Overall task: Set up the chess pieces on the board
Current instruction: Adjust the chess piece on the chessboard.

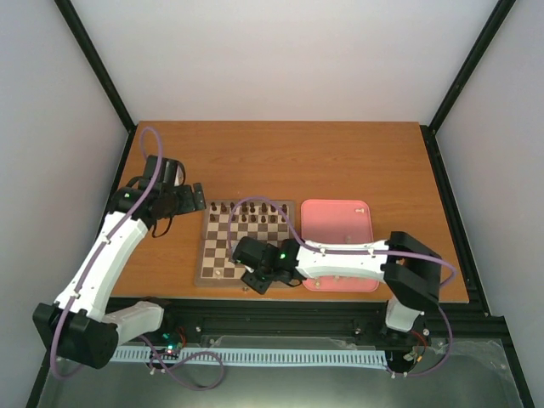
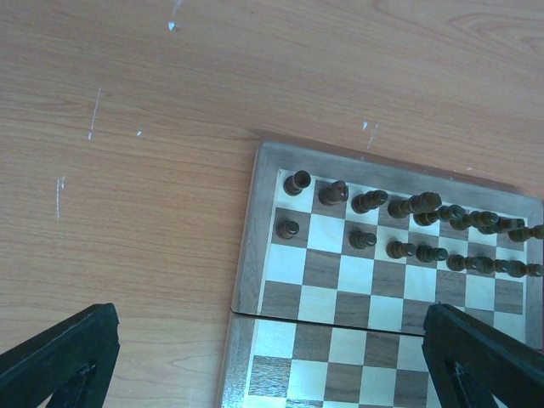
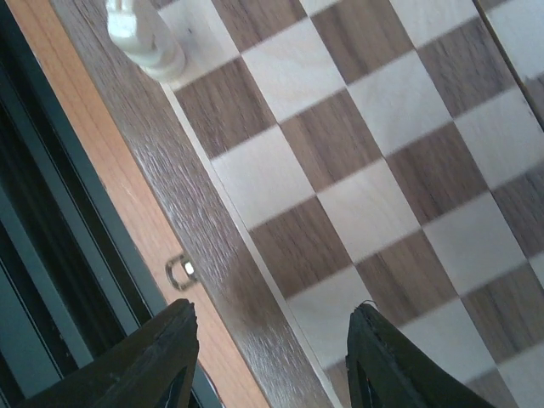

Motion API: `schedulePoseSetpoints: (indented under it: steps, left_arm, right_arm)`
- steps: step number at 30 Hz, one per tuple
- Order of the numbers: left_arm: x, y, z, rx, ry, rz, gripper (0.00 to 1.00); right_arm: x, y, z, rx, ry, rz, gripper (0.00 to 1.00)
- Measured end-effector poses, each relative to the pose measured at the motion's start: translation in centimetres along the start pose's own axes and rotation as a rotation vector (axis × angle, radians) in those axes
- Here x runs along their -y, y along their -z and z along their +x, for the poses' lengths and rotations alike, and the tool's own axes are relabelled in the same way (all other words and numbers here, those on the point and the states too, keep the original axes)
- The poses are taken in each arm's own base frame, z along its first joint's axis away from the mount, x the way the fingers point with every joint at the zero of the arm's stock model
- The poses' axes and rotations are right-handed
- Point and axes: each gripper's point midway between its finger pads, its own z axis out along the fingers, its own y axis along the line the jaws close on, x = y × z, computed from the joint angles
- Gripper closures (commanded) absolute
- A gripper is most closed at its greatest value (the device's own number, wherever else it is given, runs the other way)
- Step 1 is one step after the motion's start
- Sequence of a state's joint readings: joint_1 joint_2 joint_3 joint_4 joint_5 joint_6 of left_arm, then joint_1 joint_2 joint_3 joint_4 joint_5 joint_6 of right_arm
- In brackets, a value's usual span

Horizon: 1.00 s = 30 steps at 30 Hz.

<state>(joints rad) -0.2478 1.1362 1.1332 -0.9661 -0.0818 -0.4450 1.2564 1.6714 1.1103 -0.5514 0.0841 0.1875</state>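
Hovering low over the near edge of the board [image 1: 223,255], the right fingers [image 3: 161,365] are standing well apart and are gripping nothing; only bare checks and the brown border are showing between them. One cream chess piece [image 3: 143,36] is standing upright on a light square in the board's nearest row, just beside the near border and apart from both fingers. A small metal latch [image 3: 183,270] is sitting on the outer edge of that border, next to the strip of desk [image 1: 340,161] that is showing beyond it.

The left fingers [image 2: 59,357] are hanging above the desk just off the board's far left corner. They are spread as wide as they go and are also holding nothing.

The dark chessmen [image 2: 399,225] are standing in two rows along the far end of the board, while the middle rows are lying bare in the left wrist view.

The board is lying flat near the middle of the desk's near side, and a pink tray [image 1: 338,223] is lying just to its right. Whether any cream pieces are lying in the tray is too small to tell.
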Motion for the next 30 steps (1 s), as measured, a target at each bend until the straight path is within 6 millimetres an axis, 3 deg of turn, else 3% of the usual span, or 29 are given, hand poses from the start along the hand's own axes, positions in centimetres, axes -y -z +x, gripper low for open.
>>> schedulePoseSetpoints:
  steps: [16,30]
  left_arm:
    - [-0.6,2.0,-0.6,0.073,0.007,-0.004,0.0]
    - [-0.9,2.1,-0.5,0.075,0.006,-0.021,0.0]
  right_arm:
    - [-2.1,-3.4,-2.8,-0.027,0.008,-0.068,0.51]
    - [-2.9,-4.9,-5.2,-0.014,0.01,-0.086,0.51]
